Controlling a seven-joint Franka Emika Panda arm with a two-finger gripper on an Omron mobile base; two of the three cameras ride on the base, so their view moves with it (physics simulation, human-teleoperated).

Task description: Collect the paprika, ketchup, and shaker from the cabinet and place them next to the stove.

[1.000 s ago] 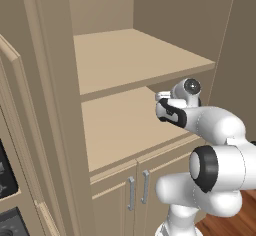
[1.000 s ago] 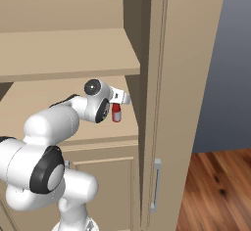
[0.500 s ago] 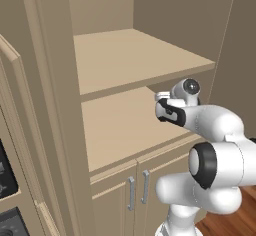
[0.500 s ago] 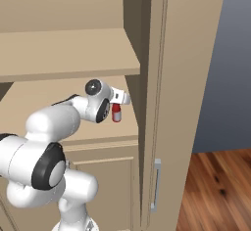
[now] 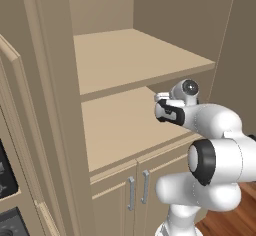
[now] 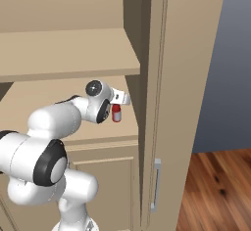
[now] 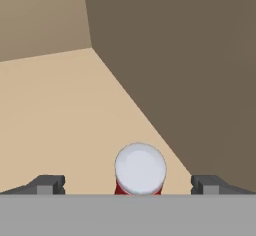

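Note:
A small red bottle with a pale round top (image 7: 140, 169), which I take for the ketchup (image 6: 116, 113), stands on the cabinet's lower open shelf (image 5: 115, 125), close to the right side wall. My gripper (image 7: 129, 185) is open and hangs just above it, one dark fingertip (image 7: 50, 184) on each side of the bottle and apart from it. In the base views the hand (image 6: 119, 98) reaches in under the upper shelf (image 5: 130, 55), and from the left the gripper (image 5: 161, 105) hides the bottle. The paprika, the shaker and the stove are out of view.
The cabinet's right side panel (image 6: 166, 78) stands close beside the hand. Two small doors with metal bar handles (image 5: 131, 192) close the cabinet below the shelf. A dark appliance panel (image 5: 5, 175) sits at the far left. Wooden floor (image 6: 211, 191) lies to the right.

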